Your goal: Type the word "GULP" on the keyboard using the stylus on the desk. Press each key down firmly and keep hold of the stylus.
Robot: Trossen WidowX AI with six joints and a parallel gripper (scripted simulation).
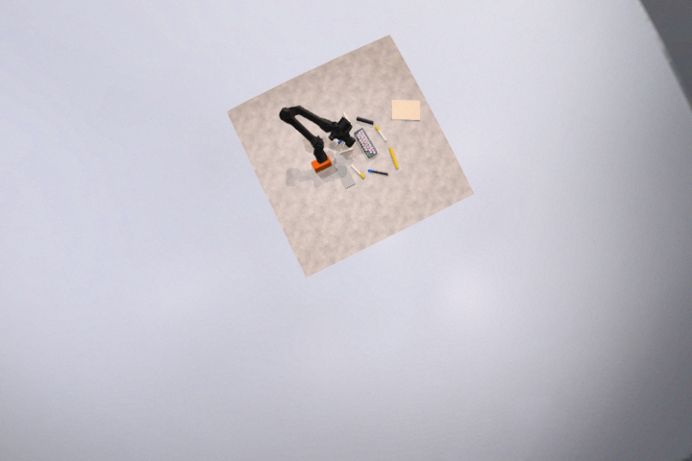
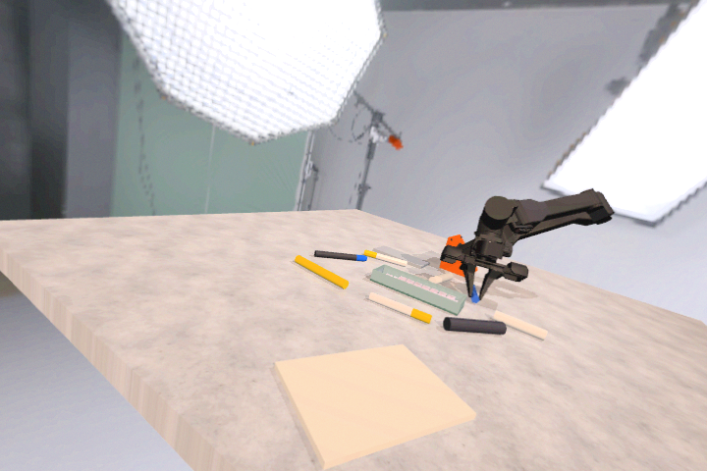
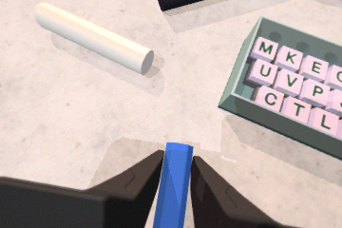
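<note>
My gripper is shut on the blue stylus. The stylus's flat end sticks out just past the fingertips, over the desk. The keyboard is a green tray of pink keys. In the wrist view it lies up and to the right of the stylus, apart from it. The U key, P key and L key show there. No G key shows; the keyboard's right part is outside the wrist view.
A cream stick and a black cylinder lie near the keyboard's near end. A cream-and-yellow stick, a yellow stick and a black-and-blue pen lie around it. A beige board lies farther off.
</note>
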